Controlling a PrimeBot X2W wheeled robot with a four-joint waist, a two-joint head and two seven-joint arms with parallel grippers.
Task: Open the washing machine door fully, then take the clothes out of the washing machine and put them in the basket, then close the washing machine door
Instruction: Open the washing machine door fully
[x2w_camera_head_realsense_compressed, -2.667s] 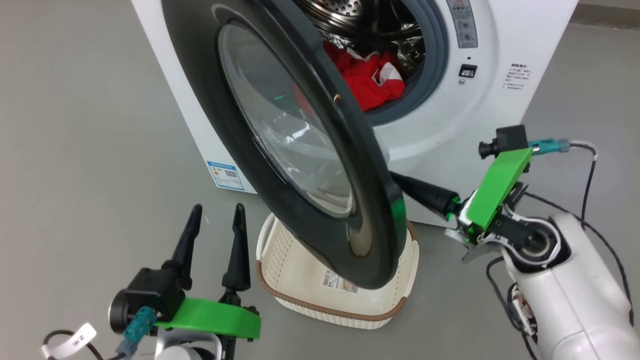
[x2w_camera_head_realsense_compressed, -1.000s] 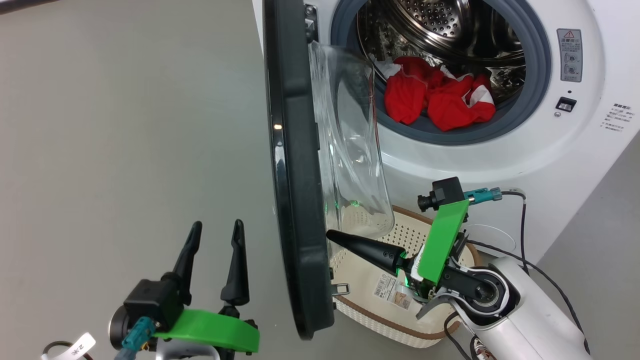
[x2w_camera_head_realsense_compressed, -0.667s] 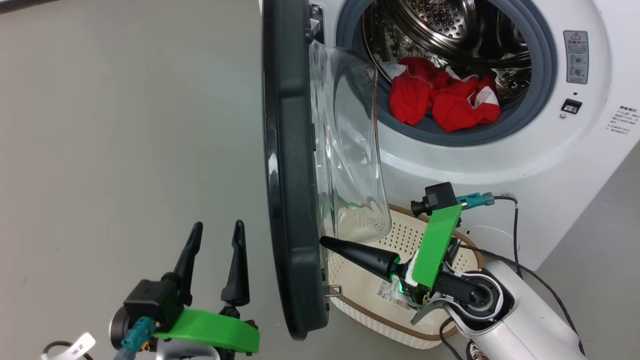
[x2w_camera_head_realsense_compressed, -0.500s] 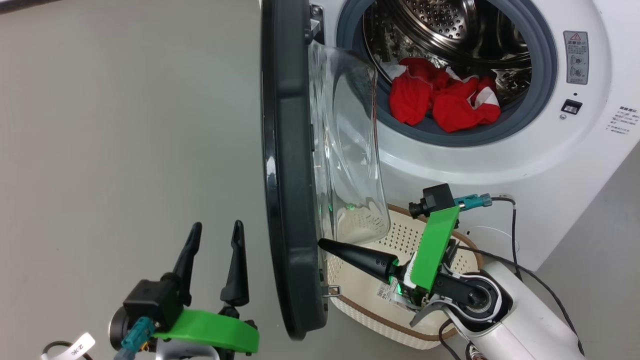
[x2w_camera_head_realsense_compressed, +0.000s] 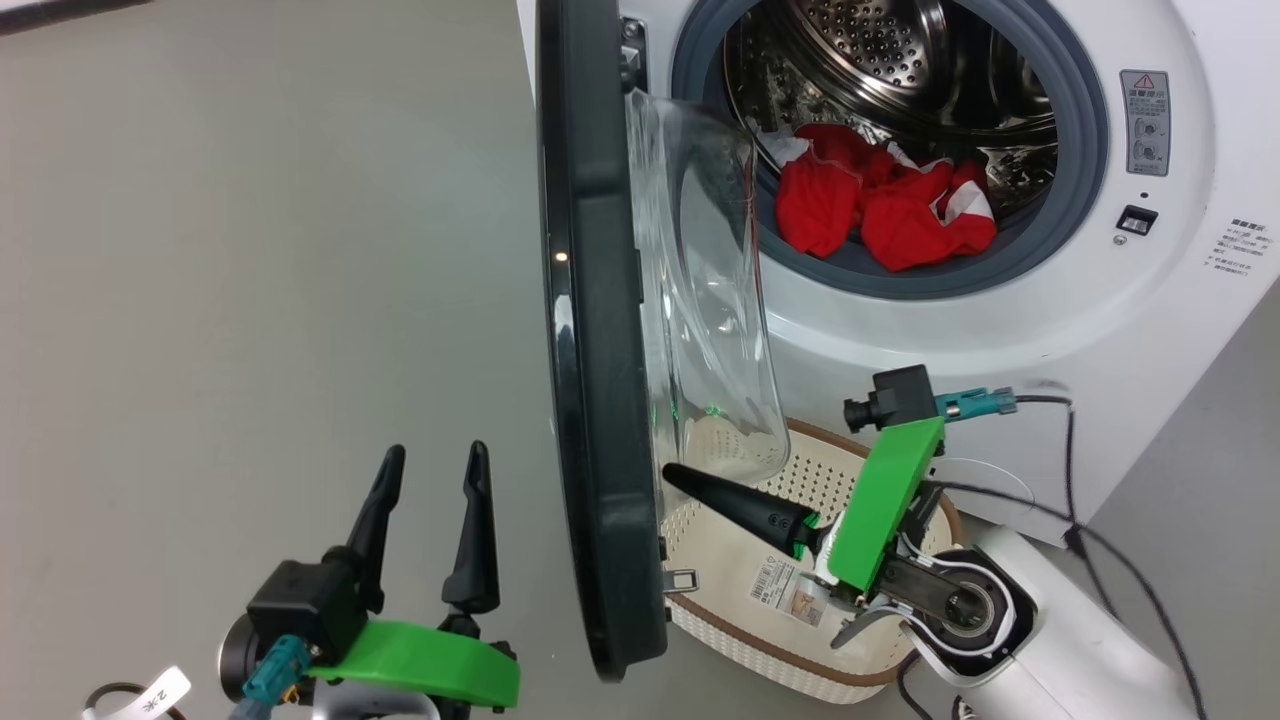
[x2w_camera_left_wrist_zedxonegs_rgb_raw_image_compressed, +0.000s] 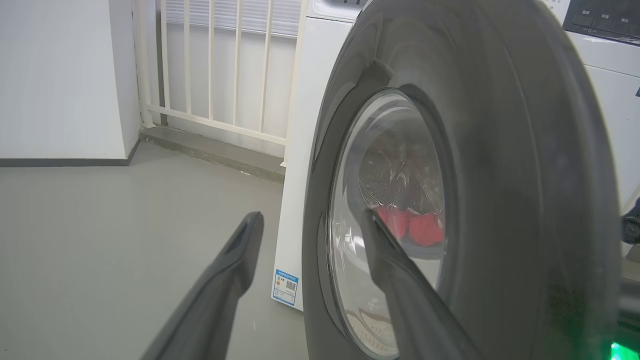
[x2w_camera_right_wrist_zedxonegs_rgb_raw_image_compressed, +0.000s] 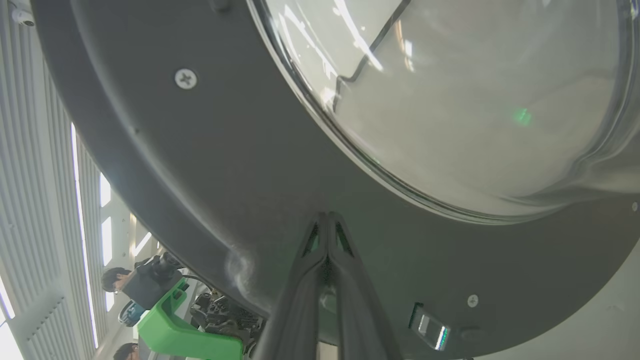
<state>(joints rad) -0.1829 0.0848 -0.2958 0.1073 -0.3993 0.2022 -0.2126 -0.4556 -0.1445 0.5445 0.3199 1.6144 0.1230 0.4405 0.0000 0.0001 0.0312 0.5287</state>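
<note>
**Door swung wide, red clothes in the drum**

The washing machine (x2w_camera_head_realsense_compressed: 1010, 330) stands on the grey floor (x2w_camera_head_realsense_compressed: 250, 300) with its door (x2w_camera_head_realsense_compressed: 590, 380) swung out on the left side. In the head view the door shows edge-on, roughly square to the machine's front. Its clear glass bowl (x2w_camera_head_realsense_compressed: 710, 330) bulges toward the right.

The clothes (x2w_camera_head_realsense_compressed: 880, 215) lie in a red heap with white trim at the lower front of the steel drum (x2w_camera_head_realsense_compressed: 900, 50). Their front edge rests on the grey rubber seal (x2w_camera_head_realsense_compressed: 1085, 180).

The basket (x2w_camera_head_realsense_compressed: 740, 645) sits on the floor just in front of the machine, right of the door and below the glass bowl. A paper label (x2w_camera_head_realsense_compressed: 790, 598) shows on its bottom.

The right claw (x2w_camera_head_realsense_compressed: 672, 472) reaches over the basket with its two fingers pressed together, holding nothing. Its tips point at the door's dark inner face, just below the glass bowl. Whether they touch it I cannot tell.

The left claw (x2w_camera_head_realsense_compressed: 435, 450) is spread and holds nothing. It sits on the outer side of the door, apart from it, above the floor. From the left wrist, the red clothes show dimly through the window, and a small blue label (x2w_camera_left_wrist_zedxonegs_rgb_raw_image_compressed: 286, 286) sits at the machine's lower corner.
</note>
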